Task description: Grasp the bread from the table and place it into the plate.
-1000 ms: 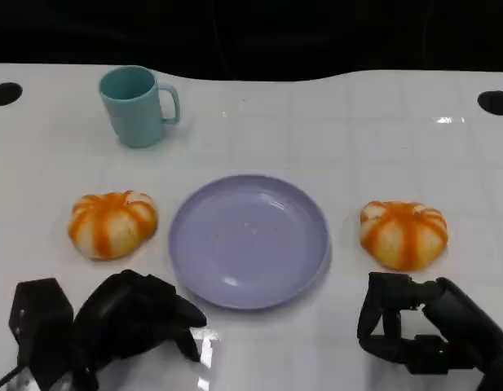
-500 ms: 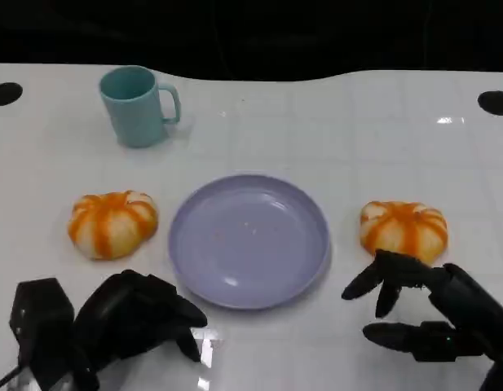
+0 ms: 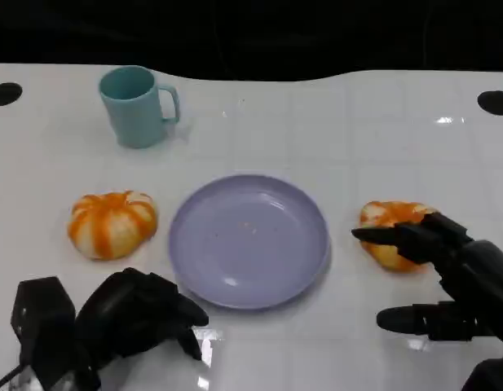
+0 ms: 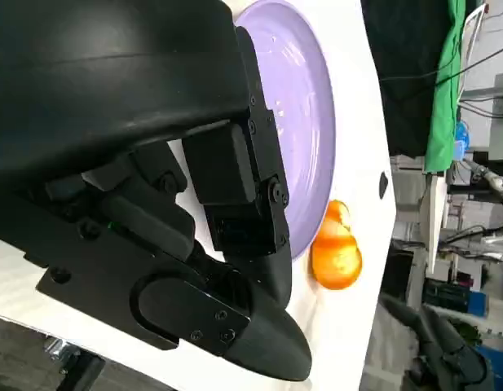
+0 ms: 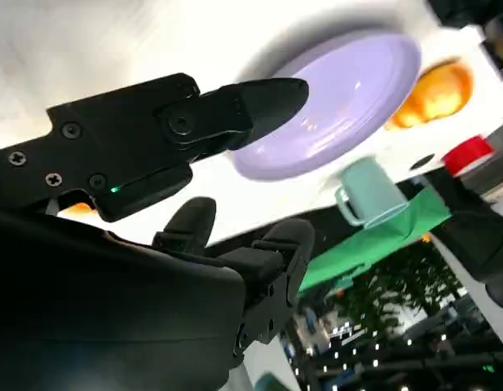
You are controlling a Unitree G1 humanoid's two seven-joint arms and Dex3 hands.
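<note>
Counting 2 breads: bread at 9 o'clock (image 3: pixel 112 223) and bread at 3 o'clock (image 3: pixel 391 234) of 1 plate (image 3: pixel 248 241); 1 mug (image 3: pixel 138 106) at 11. Right hand (image 3: pixel 447 277) spread over the 3 o'clock bread; left hand (image 3: pixel 133 319) curled, holding nothing, near the table (image 3: pixel 357 138) edge.

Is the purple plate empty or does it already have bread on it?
Empty. The purple plate shows only bare surface; one bread sits on the table at its left, the other at its right under the right hand.

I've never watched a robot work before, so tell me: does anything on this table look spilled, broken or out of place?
Nothing stands out. The mug stands upright, the plate lies flat with a few tiny specks on it, and both buns sit whole on the table. The right hand has its fingers spread over one bun.
</note>
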